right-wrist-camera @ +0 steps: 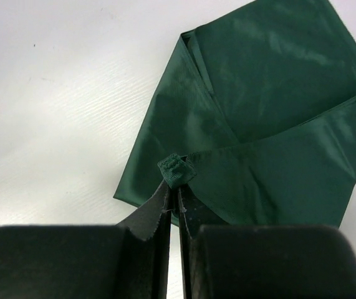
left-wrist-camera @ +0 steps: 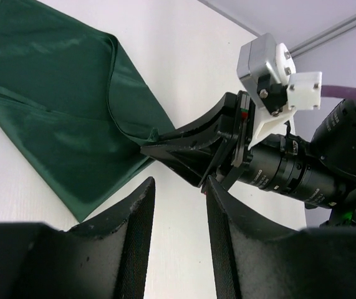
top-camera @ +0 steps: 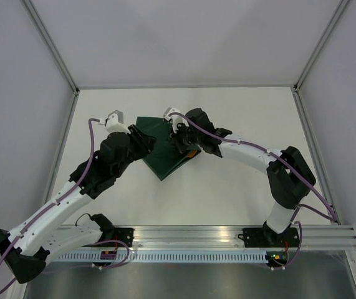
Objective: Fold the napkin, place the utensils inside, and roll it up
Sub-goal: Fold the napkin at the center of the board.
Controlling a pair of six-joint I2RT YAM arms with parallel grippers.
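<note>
While the right gripper [right-wrist-camera: 174, 184] pinches one corner of the napkin [top-camera: 160, 159], which lies part-folded mid-table, the left gripper [left-wrist-camera: 179, 187] just left of it stands half open, empty. That thin pinch could slip, letting the fold fall askew.

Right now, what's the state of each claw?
Left claw: open, holding nothing.
Right claw: closed, pinching a corner of the napkin.
</note>
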